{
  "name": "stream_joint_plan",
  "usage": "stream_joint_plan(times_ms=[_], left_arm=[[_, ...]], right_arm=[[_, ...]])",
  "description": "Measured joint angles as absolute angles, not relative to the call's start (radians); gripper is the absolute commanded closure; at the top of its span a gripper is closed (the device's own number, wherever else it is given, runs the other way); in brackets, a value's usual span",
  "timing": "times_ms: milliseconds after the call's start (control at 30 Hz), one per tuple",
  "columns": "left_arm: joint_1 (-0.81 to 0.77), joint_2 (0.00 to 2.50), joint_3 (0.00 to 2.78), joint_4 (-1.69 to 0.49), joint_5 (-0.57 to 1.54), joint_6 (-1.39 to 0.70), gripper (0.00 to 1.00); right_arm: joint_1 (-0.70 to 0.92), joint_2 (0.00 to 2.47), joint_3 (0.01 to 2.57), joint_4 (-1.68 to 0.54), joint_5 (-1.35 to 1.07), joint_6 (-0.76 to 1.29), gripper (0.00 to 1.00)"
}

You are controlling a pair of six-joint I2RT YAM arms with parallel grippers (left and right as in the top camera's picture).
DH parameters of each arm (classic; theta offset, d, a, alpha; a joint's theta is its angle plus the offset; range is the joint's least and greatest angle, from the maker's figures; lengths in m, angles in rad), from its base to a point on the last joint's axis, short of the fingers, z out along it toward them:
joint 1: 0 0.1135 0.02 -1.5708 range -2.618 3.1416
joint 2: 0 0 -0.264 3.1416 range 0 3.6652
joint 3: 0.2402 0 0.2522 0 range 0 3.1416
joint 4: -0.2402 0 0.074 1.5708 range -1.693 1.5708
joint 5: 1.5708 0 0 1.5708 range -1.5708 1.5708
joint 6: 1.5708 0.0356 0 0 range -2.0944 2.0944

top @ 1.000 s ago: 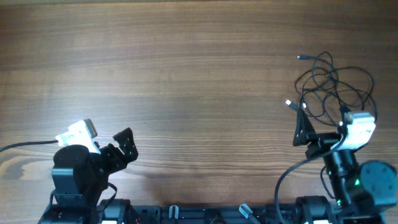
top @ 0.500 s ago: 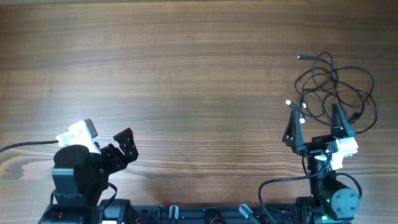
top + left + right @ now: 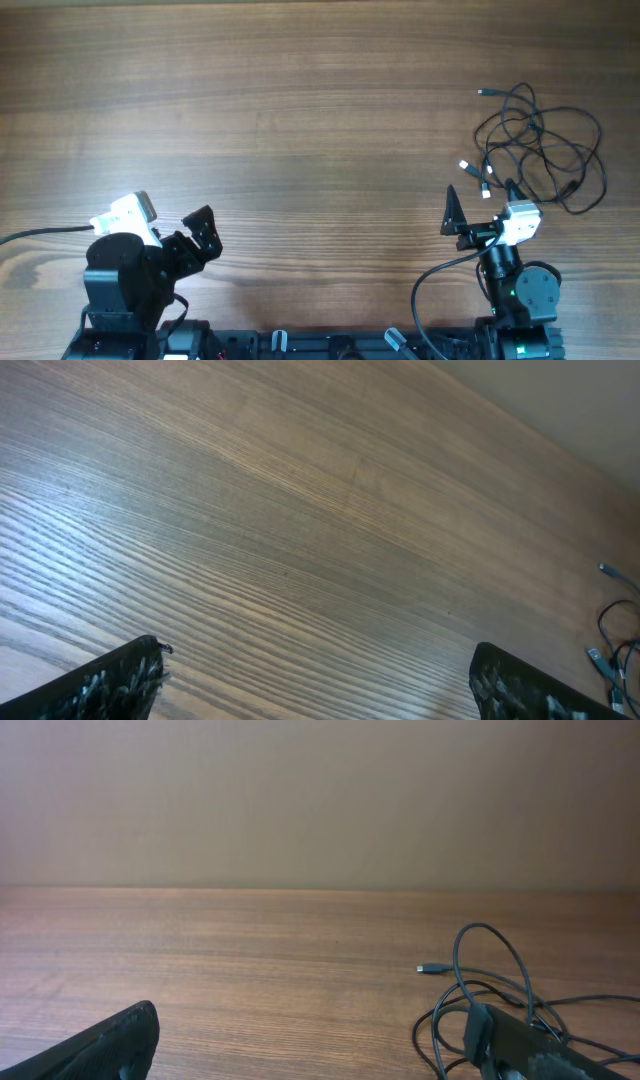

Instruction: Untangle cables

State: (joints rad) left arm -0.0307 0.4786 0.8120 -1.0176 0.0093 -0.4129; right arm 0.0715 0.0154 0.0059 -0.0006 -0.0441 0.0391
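Wooden table (image 3: 300, 100), tangled black cables (image 3: 535, 148) near right tool (image 3: 482, 194)

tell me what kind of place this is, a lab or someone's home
Probably a robot lab bench: the left arm and right arm are mounted at the edge of a wood-grain table, with a tangle of thin black cables on it and a plain beige wall behind.

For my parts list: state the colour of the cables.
The cables are black, with silver-white plug tips; the overhead view shows it best.
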Motion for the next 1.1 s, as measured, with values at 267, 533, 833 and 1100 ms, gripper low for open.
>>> stream_joint_plan(times_ms=[267,533,833,1100], left_arm=[[-0.031,0.479,0.812,-1.018,0.009,-0.413,0.00],[-0.031,0.479,0.812,-1.018,0.009,-0.413,0.00],[-0.031,0.387,0.744,-0.955,0.009,-0.411,0.00],[-0.031,0.075,0.344,-0.489,0.049,-0.405,0.00]], right_arm=[[0.072,0.015,0.006,-0.001,-0.044,0.039,0.00],[0.072,0.015,0.006,-0.001,-0.044,0.039,0.00],[0.072,0.015,0.006,-0.001,-0.044,0.039,0.00],[0.072,0.015,0.006,-0.001,-0.044,0.039,0.00]])
